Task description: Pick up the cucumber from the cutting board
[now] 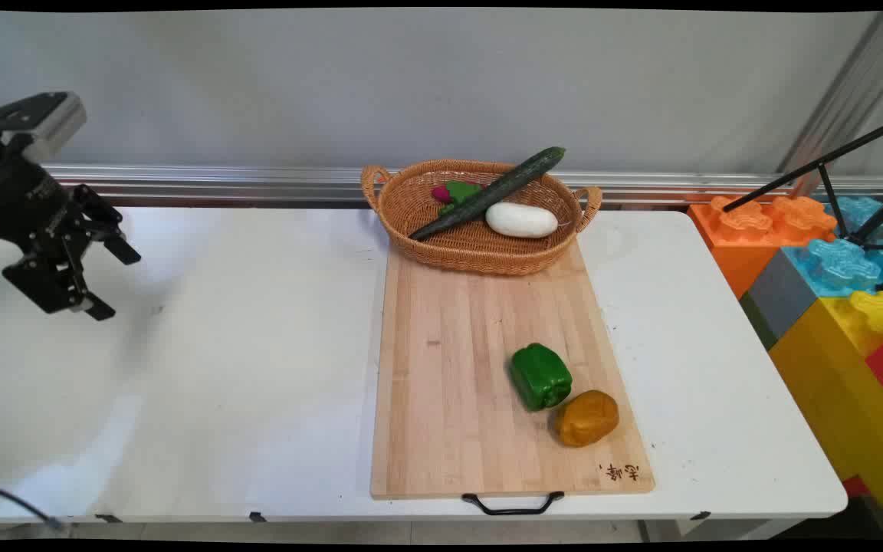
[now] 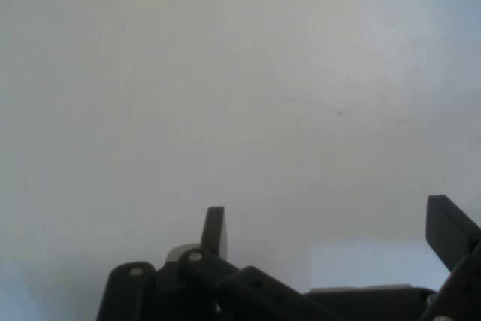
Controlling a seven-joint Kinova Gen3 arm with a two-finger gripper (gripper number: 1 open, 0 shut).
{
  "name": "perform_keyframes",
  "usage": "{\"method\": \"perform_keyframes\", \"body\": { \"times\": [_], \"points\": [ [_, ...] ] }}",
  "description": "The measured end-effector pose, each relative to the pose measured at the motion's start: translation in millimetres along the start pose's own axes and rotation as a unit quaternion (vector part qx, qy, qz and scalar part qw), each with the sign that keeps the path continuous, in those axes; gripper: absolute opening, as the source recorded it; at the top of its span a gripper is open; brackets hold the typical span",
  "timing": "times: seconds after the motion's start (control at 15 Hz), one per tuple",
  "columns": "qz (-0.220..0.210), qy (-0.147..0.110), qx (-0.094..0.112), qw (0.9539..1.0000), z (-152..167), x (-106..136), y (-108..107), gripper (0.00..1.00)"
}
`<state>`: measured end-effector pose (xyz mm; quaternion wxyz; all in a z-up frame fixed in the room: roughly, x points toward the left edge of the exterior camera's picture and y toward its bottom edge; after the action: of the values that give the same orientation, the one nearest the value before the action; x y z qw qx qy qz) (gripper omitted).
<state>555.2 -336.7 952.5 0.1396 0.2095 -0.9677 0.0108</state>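
Gripper hangs above the bare left part of the white surface, well apart from the wooden cutting board and to its left. Jaws stand wide, nothing between them; the hand view shows only plain white surface past the two fingers.

Cutting board lies lengthwise at the middle of the surface, black handle at its near end. On the board's near right part: a green bell pepper, with an orange-brown rounded vegetable just beside it, nearer the corner; whether they touch, cannot tell.

Wicker basket sits on the board's far end. Inside it a long dark cucumber lies slantwise, its tip over the far right rim; a white oblong vegetable beside it; something green and magenta behind the cucumber, too hidden to name.

Big coloured toy blocks stand right of the board, off the surface's edge.
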Motion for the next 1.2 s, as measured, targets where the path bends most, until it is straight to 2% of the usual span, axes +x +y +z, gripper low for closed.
{"method": "perform_keyframes", "body": {
  "times": [0.27,0.47,0.6,0.87,1.2],
  "points": [
    [0.022,0.023,-0.002,0.9995,10,7,8,1.0],
    [0.022,0.047,-0.005,0.9987,20,35,15,1.0],
    [0.017,0.063,-0.008,0.9978,27,61,21,1.0],
    [-0.004,0.084,-0.015,0.9964,41,133,35,1.0],
    [-0.024,0.087,-0.009,0.9959,60,218,51,1.0]
  ]
}}
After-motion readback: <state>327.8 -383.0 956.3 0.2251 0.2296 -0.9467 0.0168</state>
